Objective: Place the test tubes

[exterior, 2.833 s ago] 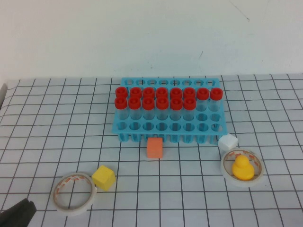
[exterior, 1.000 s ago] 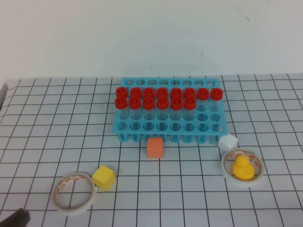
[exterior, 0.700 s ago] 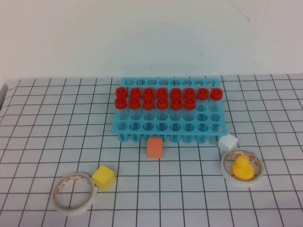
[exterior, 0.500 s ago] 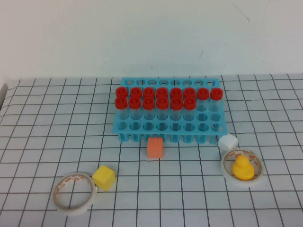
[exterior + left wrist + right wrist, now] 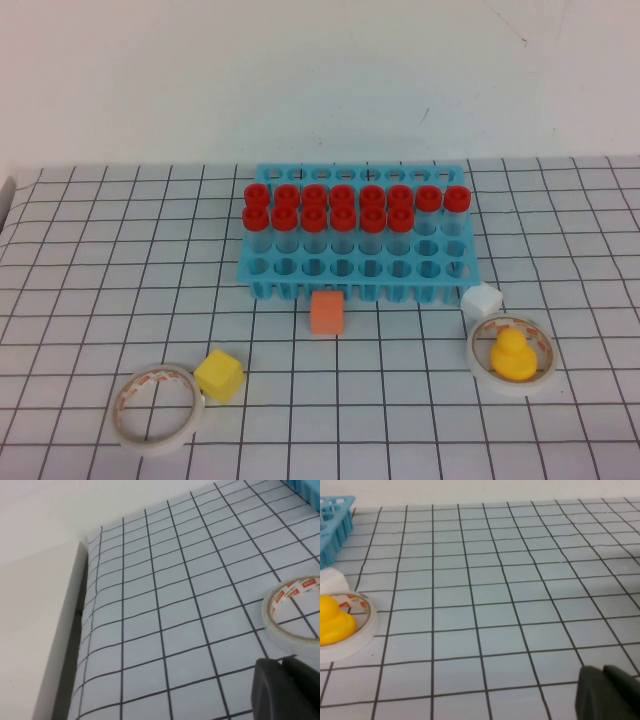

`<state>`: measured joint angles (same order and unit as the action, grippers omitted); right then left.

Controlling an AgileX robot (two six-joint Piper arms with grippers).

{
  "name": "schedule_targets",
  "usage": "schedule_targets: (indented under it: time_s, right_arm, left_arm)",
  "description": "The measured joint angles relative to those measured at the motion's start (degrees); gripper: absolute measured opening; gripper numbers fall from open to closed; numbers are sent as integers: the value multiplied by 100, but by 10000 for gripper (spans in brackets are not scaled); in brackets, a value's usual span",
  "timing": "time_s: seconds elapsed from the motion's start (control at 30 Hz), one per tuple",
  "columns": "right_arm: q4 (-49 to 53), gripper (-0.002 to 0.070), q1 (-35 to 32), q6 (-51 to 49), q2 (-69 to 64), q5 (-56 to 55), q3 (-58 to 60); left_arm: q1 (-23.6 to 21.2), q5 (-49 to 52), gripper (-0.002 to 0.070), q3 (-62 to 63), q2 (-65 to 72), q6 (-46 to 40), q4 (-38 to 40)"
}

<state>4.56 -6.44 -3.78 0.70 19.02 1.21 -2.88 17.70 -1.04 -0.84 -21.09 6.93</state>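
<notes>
Retreat is wrapping up on the left: the left gripper, poking into the near-left corner of the high view moments ago, is now sitting out of it, fingers pressed together on nothing, near the tape roll. The right gripper is likewise closed and empty, well clear of the duck. The test tubes are all standing red-capped in the blue rack, so placing is looking finished.
</notes>
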Motion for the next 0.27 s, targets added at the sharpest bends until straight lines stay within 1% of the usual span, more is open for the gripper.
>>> schedule_targets:
  time_s: [0.13,0.27]
  right_arm:
    - [0,-1,0,0,0,0,0]
    - [0,-1,0,0,0,0,0]
  left_arm:
    - [0,4,-1,0,0,-14,240]
    - [0,13,-1,0,0,-37,291]
